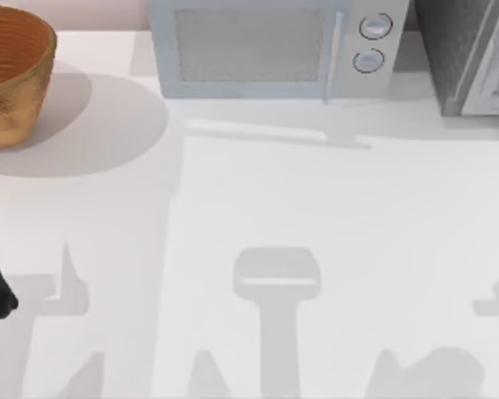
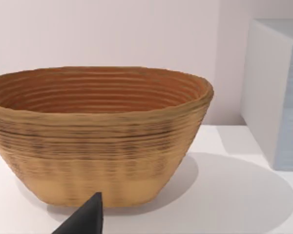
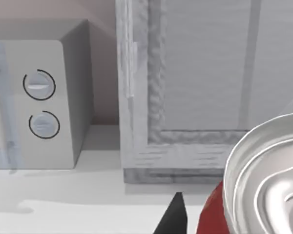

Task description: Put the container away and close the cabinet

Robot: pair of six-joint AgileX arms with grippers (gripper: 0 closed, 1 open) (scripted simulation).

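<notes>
Close up, red can (image 3: 212, 214) tilted, silver top toward the right wrist camera; gripper state unclear.

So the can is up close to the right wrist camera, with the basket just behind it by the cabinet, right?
Not the basket. In the right wrist view the can is close to the camera, but what stands beside the cabinet is the microwave. The basket sits at the table's far left in the top view.

white table (image 1: 333, 208), pale wall (image 2: 112, 34)
</notes>
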